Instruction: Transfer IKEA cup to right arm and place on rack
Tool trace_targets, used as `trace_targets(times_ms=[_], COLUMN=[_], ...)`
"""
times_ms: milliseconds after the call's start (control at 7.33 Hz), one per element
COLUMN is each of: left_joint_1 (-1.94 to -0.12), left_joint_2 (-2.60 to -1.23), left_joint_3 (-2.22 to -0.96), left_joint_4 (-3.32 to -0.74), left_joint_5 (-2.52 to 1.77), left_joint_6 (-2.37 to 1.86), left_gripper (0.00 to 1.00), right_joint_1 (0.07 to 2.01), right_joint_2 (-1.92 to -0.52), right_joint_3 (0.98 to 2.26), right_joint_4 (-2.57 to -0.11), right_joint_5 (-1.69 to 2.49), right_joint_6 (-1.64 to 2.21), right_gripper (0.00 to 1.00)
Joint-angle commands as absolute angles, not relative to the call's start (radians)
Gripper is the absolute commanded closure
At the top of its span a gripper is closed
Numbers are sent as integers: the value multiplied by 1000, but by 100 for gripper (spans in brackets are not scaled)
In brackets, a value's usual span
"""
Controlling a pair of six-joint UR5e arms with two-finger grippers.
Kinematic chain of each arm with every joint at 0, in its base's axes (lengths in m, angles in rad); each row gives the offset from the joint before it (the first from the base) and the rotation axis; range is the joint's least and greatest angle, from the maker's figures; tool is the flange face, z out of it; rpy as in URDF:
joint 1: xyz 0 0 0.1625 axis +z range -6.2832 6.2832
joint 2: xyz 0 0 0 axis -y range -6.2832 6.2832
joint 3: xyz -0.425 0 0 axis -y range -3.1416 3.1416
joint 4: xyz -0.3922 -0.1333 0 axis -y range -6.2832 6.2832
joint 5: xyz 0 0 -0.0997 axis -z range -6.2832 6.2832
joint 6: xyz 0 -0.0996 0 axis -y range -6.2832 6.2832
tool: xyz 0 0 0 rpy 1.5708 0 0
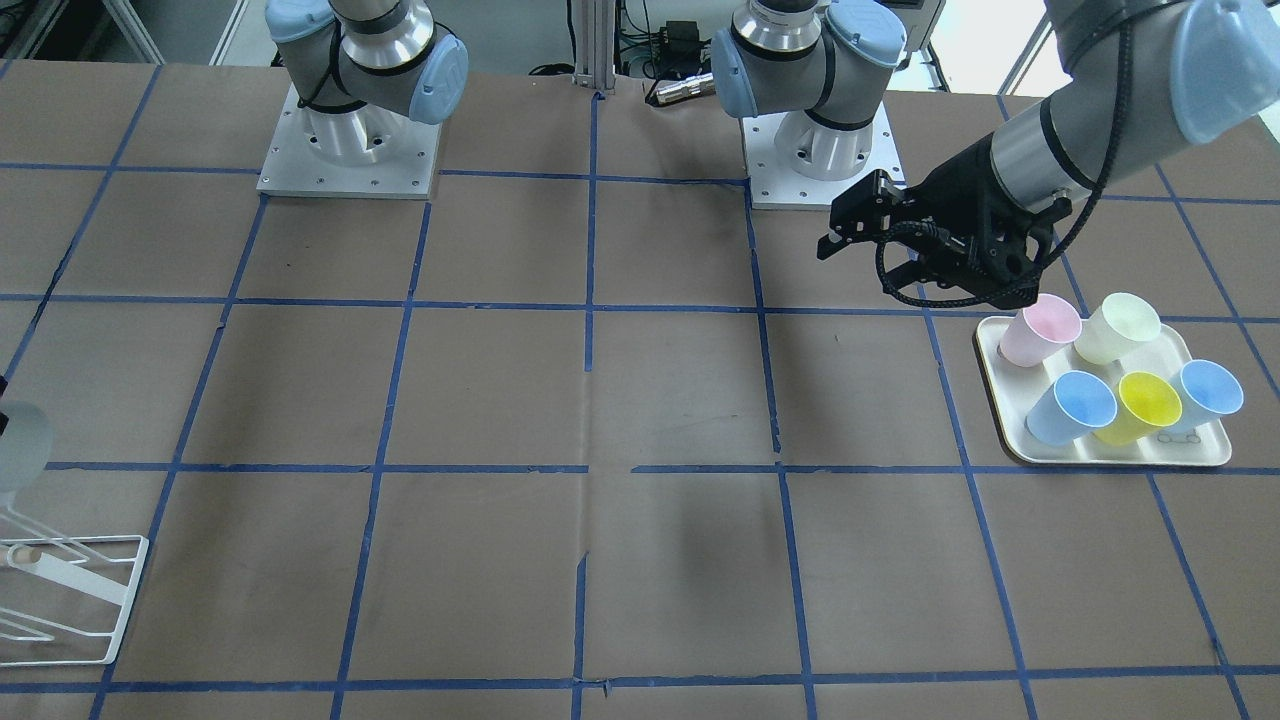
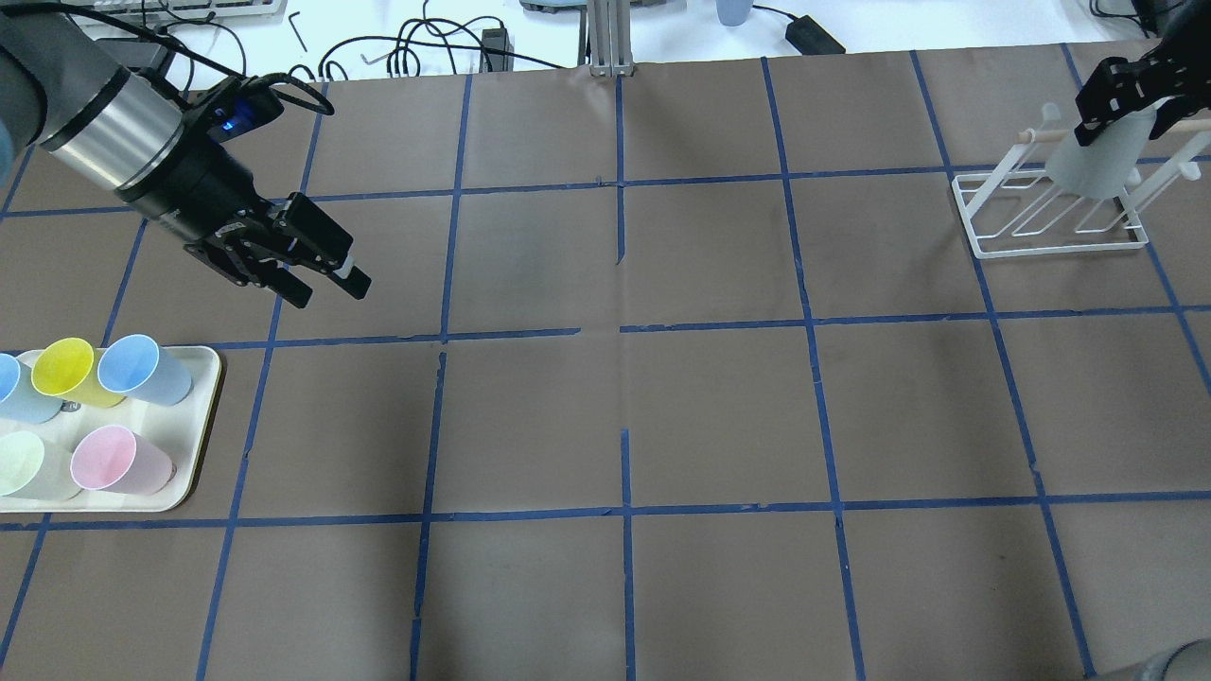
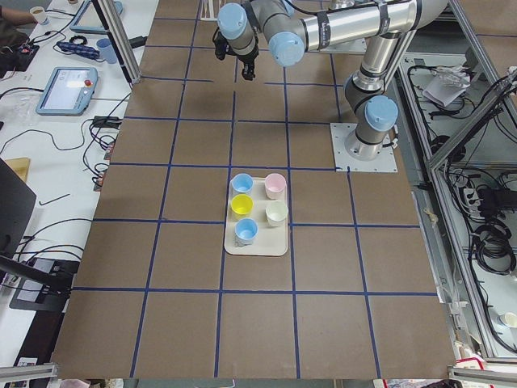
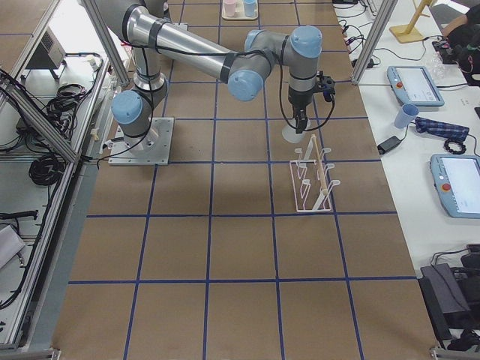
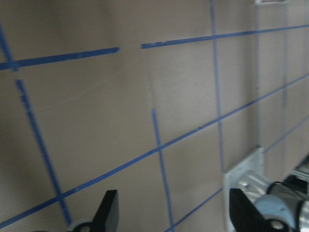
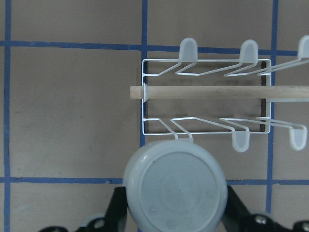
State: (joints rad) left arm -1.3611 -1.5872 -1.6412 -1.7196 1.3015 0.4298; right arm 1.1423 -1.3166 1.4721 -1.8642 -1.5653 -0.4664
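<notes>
Finding: the task is judged to be in its last step.

- Table: brown paper with a blue tape grid. The rack stands at one end of it.
- Right arm: it reaches out over the rack.
- Left arm: it is well apart from the rack, at the opposite end of the table.
- Tray: it is also at the end far from the rack and carries five other cups.
- Right gripper: its fingers are clamped on either side of the cup.
- Cup: it is held mouth-down, base toward the wrist camera, over the end prong of one row of the rack. You cannot tell from these views whether it is touching a prong yet.
- Left gripper: its fingers are spread apart with nothing between them.

Progress: with the cup in the right gripper and the left one empty, you may count the handover as done. What is left is to lower the cup onto a prong, release it and withdraw.

Markings: the cup's base has faint moulded marks and the tray rim has a small mark. Neither is legible, and no brand can be read.
</notes>
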Motion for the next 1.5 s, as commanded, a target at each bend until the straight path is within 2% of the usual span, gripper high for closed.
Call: trace_targets(times_ms=[0,273,545,818,955,1091,1227,1364], left_joint_1=[-1493,-1653,-1542,-1500,-1502,-1502,-1502,-1502], left_joint_2=[-1583,-1533,-1506,-1509,-1494,-1494,-1497,-1499], left_joint_3=[-1591,-1607,-1586,-1589,-1603,-1603,-1594,-1589], left_joint_4=[-1617,-1542,-1539,-1537,-1539,-1546,-1551,-1552], left_joint_5=[1446,1725,1650,1552,1552,1537,1548,1546], left_joint_6=[199,51,58,95,84,81,83,80], left_gripper=[7,7,0,0,0,0,0,0], right_joint_1=[1140,1138,1138,1140,1140,1140,1138,1135], right_joint_2=[-1289,-1267,-1238,-1233,-1221,-1200,-1178,-1164], right_joint_3=[1474,1482,1482,1479,1480,1480,1477,1465], right_joint_4=[-1907,-1927,-1945,-1947,-1944,-1944,-1944,-1937], right_joint_5=[-1589,-1595,-1595,-1595,-1594,-1586,-1576,-1580], right_joint_6=[-472,-472,-472,-472,-472,-471,-460,-460], right_gripper=[76,76,76,75,69,54,17,0])
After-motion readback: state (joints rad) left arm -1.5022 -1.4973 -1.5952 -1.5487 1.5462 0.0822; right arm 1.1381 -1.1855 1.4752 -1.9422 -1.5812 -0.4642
